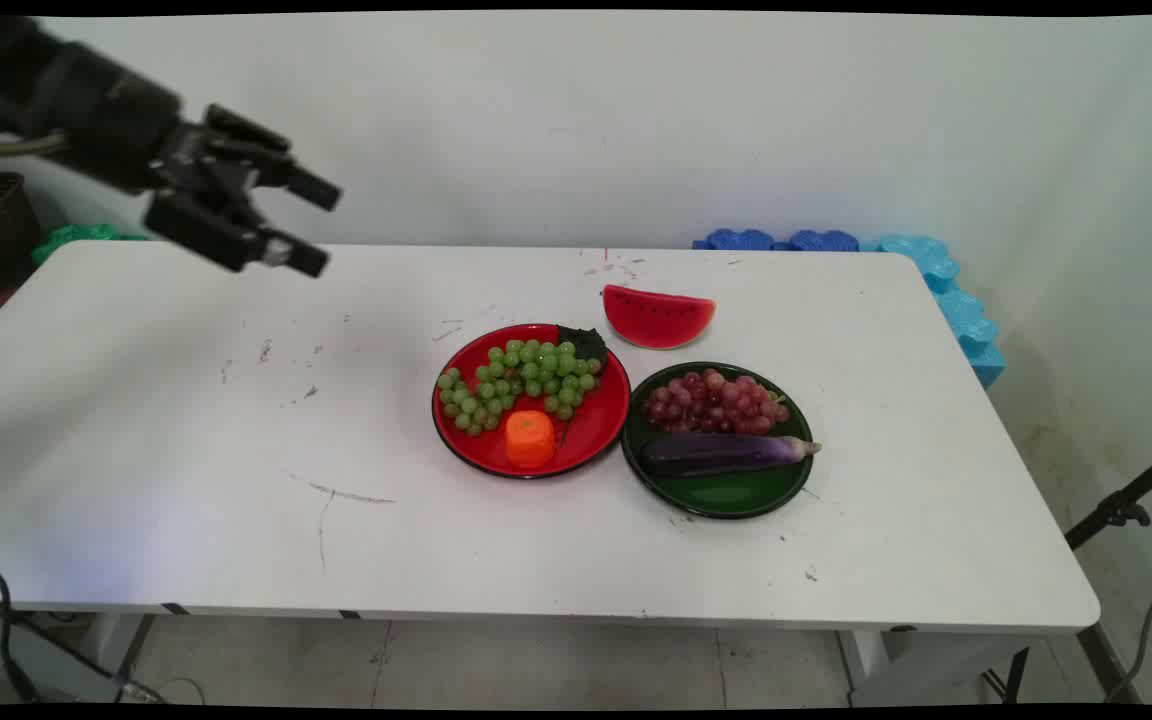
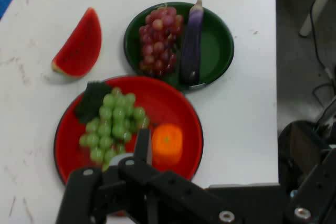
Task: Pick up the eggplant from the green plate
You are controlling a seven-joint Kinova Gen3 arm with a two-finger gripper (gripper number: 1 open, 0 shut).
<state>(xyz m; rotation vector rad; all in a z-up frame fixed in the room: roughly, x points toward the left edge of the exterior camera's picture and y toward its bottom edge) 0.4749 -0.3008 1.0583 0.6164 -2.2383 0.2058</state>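
Green grapes [image 1: 521, 383] and an orange block [image 1: 530, 438] are seen on the round red plate [image 1: 604, 420] mid-tabletop; jaws of the black gripper [image 1: 321, 228] are held open, empty, above the far-left corner.

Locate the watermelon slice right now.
In the main view the watermelon slice lies bare on the white table, just behind the red plate and green plate, toward the wall.

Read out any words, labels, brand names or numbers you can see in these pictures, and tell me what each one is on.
No readable text in either view.
The gripper, red plate, green plate, watermelon slice, eggplant and table carry no lettering, labels or numbers that can be made out.
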